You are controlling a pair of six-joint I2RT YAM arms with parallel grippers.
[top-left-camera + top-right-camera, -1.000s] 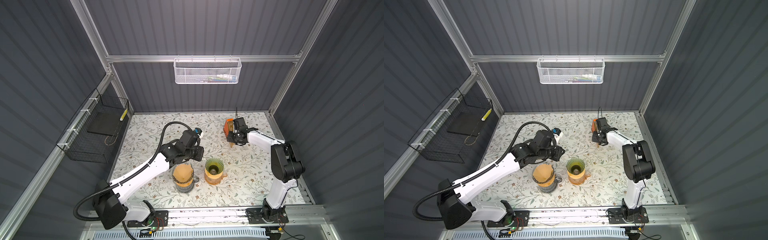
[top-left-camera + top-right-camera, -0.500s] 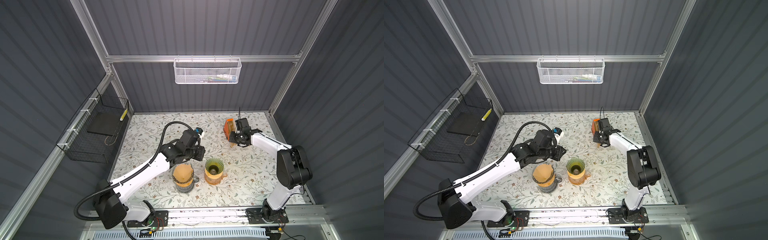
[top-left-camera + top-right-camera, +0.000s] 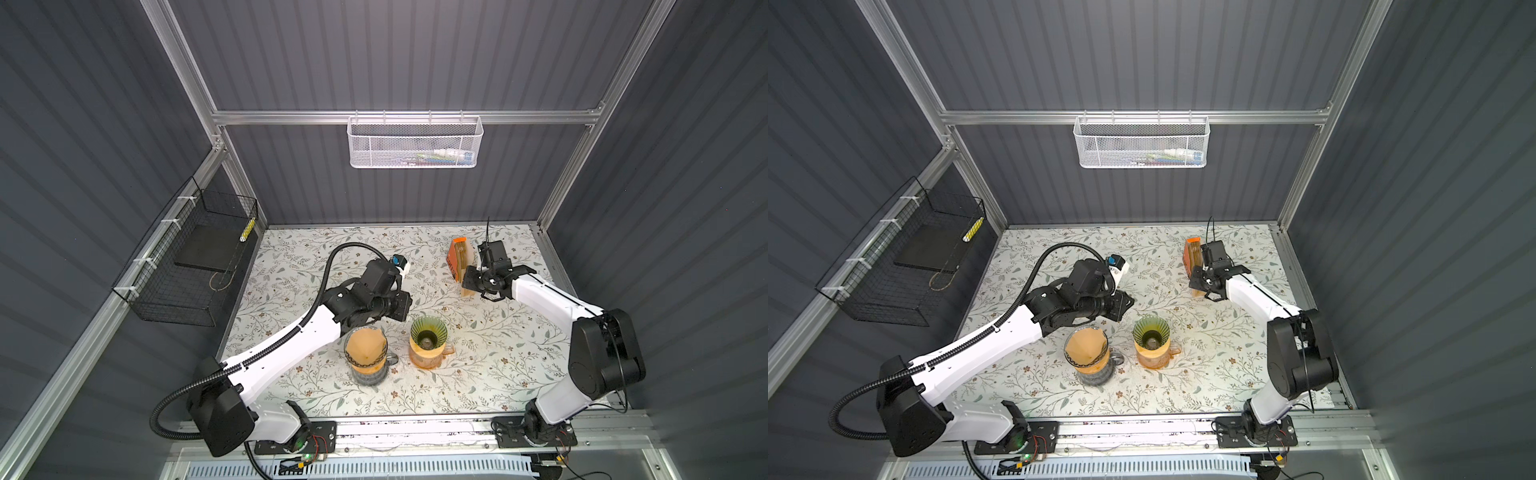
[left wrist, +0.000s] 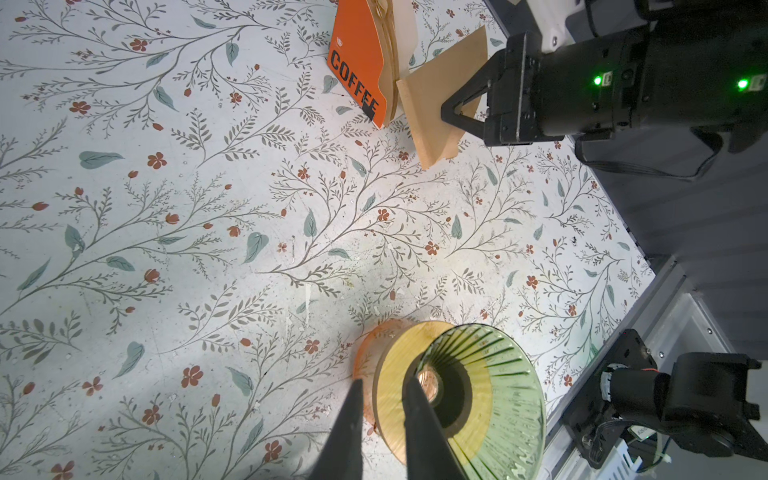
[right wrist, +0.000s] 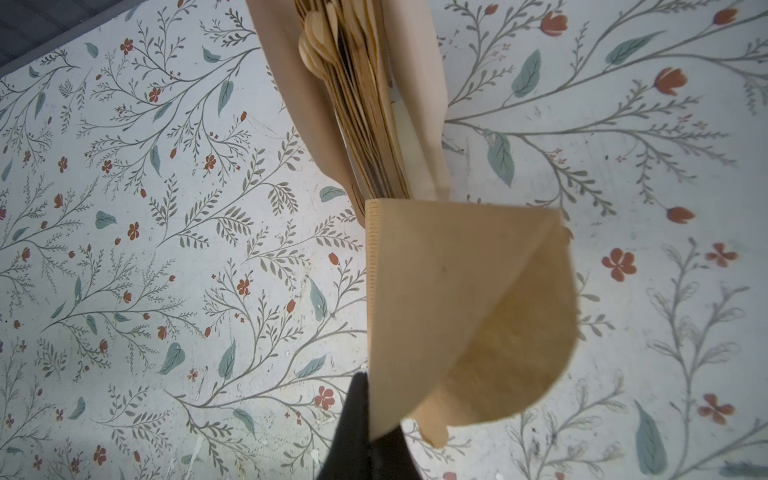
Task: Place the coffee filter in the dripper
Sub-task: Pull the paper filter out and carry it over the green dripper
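Right hand point(image 5: 366, 419) partly behind coffee filter point(image 5: 469, 307)

bright even light, soft shadows, mild close-up blur.

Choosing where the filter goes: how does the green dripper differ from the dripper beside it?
The green dripper is empty; the other dripper already holds a brown filter. The green dripper sits on an orange cup, the other dripper on a greyish cup. Both stand upright.
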